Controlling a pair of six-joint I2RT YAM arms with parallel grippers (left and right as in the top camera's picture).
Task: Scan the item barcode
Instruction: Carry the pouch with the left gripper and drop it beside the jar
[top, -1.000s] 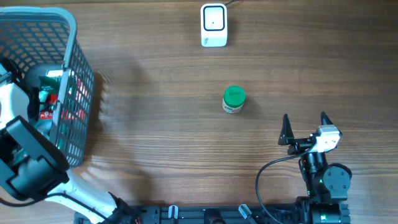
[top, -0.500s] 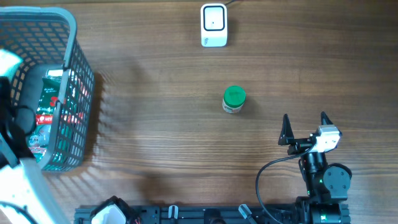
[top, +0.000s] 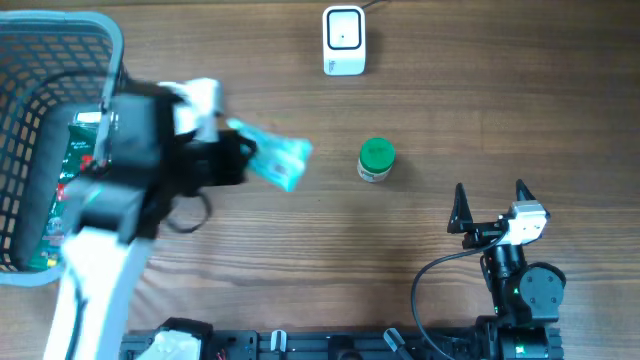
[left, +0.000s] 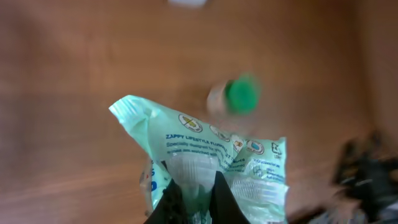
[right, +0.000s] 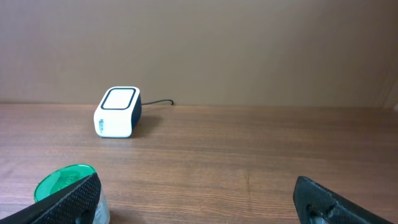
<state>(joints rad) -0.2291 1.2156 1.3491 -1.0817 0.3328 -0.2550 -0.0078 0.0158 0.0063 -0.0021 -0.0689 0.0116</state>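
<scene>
While the basket (top: 113, 48) holds packets (top: 50, 235), one pouch (top: 282, 160) is outside.

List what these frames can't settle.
- Barcode on the teal pouch: left wrist view is blurred, print too small; overhead smears it too.
- Left end effector: overhead, lost in arm blur; wrist view cuts it at the bottom edge.
- Basket contents: overhead, mesh wall and left edge hide them.
- Green-lidded jar label: overhead shows mostly lid; right wrist view cuts it at the bottom edge.
</scene>
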